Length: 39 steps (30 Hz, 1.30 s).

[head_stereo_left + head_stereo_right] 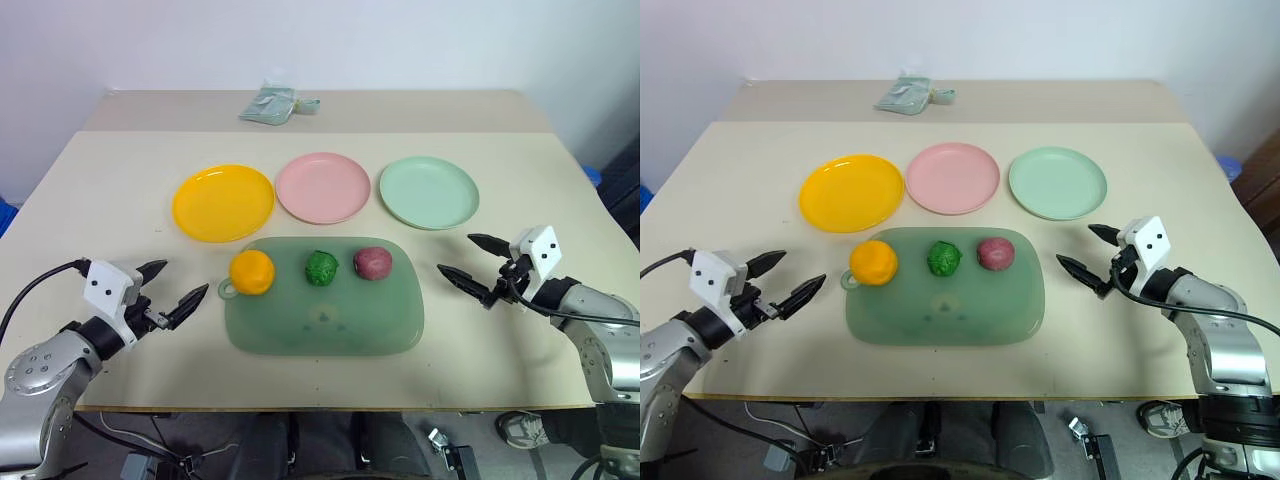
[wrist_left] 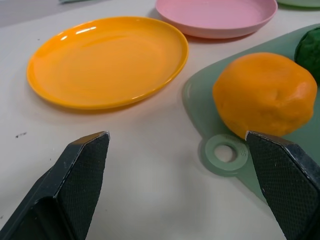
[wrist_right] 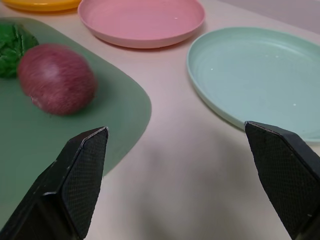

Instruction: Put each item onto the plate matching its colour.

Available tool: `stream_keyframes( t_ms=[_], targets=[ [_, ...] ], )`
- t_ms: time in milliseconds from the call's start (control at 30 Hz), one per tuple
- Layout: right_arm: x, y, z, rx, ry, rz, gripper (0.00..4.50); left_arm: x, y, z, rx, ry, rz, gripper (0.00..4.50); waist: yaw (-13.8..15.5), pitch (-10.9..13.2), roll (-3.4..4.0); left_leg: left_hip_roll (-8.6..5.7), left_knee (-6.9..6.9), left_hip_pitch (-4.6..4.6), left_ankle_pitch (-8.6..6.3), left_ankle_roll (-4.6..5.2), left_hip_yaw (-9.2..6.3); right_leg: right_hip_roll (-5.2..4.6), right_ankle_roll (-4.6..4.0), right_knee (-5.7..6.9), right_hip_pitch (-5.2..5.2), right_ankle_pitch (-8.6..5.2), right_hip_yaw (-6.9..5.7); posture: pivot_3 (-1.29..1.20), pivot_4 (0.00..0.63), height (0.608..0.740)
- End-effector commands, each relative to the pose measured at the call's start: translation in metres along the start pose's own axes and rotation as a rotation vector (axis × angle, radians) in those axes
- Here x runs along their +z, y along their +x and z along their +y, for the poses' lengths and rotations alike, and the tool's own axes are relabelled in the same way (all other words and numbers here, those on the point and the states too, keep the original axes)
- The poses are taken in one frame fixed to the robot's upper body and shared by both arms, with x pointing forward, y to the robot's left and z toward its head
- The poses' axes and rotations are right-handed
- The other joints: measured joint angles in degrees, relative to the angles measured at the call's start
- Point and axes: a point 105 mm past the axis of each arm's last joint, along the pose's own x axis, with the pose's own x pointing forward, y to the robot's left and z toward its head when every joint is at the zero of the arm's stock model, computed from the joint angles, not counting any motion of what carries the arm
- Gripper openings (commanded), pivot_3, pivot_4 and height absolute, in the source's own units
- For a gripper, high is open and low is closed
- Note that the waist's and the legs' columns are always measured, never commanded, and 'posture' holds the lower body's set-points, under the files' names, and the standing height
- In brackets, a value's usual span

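The beige surface (image 1: pixel 110 190) stands against a white wall. Orange ball (image 1: pixel 251 272), green ball (image 1: pixel 321 268) and purplish-red ball (image 1: pixel 373 263) sit in a row on the green tray (image 1: pixel 320 325), near the yellow plate (image 1: pixel 223 203), pink plate (image 1: pixel 323 187) and mint plate (image 1: pixel 429 192). Left gripper (image 1: pixel 178 288) and right gripper (image 1: pixel 468 262) hover with jaws open and empty.

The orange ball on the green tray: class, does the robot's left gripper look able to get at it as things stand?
Probably yes. The left gripper is open beside the tray, and the orange ball sits at the tray's far-left corner with only bare table between them. The green ball lies apart, farther along.
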Motion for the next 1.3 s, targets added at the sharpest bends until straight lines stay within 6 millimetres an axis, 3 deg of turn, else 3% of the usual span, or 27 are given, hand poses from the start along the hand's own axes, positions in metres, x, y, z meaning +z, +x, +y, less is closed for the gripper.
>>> stream_keyframes(
  t_ms=[33, 333, 533, 833, 1000, 1133, 1267, 1300],
  targets=[
    [0.013, 0.002, 0.005, 0.006, -0.042, -0.042, 4.44, 0.008, 0.001, 0.0, -0.001, 0.031, -0.025, 4.5, -0.01, 0.0, 0.0, 0.0, 0.0, 0.0, 0.0, 0.0, 0.0, 0.0, 0.0, 0.0, 0.0, 0.0, 0.0, 0.0, 0.15, 0.74],
    [0.014, -0.005, -0.001, 0.047, 0.015, -0.04, 4.44, 0.026, 0.013, -0.024, -0.175, -0.021, -0.073, 4.5, 0.02, 0.0, 0.0, 0.0, 0.04, 0.0, 0.0, 0.0, 0.0, 0.0, 0.01, 0.02, 0.01, 0.01, 0.0, 0.0, 0.15, 0.74],
    [0.035, -0.005, 0.033, 0.238, -0.006, -0.051, 4.44, 0.027, 0.03, -0.044, -0.31, 0.064, -0.05, 4.5, -0.06, -0.01, 0.03, 0.0, 0.04, 0.01, 0.01, 0.0, 0.0, 0.01, 0.02, 0.04, 0.02, 0.01, -0.01, 0.0, 0.15, 0.74],
    [0.067, 0.005, 0.112, 0.493, -0.037, -0.127, 4.44, 0.017, 0.059, -0.042, -0.316, 0.095, -0.051, 4.5, 0.08, -0.02, 0.03, 0.01, 0.05, 0.02, 0.02, -0.01, -0.02, 0.03, 0.03, 0.08, 0.01, 0.01, -0.02, 0.0, 0.15, 0.74],
    [0.066, 0.011, 0.128, 0.49, -0.012, -0.13, 4.44, 0.013, 0.069, -0.045, -0.318, 0.075, -0.059, 4.5, 0.17, -0.02, 0.02, 0.0, 0.07, 0.01, 0.01, -0.01, -0.03, 0.02, 0.03, 0.06, 0.01, 0.02, -0.02, 0.0, 0.15, 0.74],
    [0.066, 0.012, 0.129, 0.479, -0.007, -0.129, 4.44, 0.009, 0.072, -0.047, -0.327, 0.049, -0.049, 4.5, 0.1, -0.02, 0.02, 0.0, 0.07, 0.0, 0.02, -0.01, -0.03, 0.03, 0.03, 0.07, 0.0, 0.02, -0.02, 0.0, 0.15, 0.74],
    [0.066, 0.012, 0.123, 0.464, -0.019, -0.125, 4.5, 0.011, 0.075, -0.044, -0.313, 0.025, -0.062, 3.29, 0.1, -0.02, 0.02, 0.0, 0.1, 0.01, 0.02, -0.01, -0.03, 0.03, 0.04, 0.1, 0.01, 0.02, -0.02, 0.0, 0.15, 0.74],
    [0.066, 0.012, 0.122, 0.461, -0.021, -0.124, 4.5, 0.012, 0.075, -0.043, -0.312, 0.02, -0.067, 3.2, 0.1, -0.02, 0.02, 0.0, 0.11, 0.01, 0.02, -0.01, -0.03, 0.03, 0.04, 0.11, 0.01, 0.02, -0.02, 0.0, 0.15, 0.74]
  ],
)
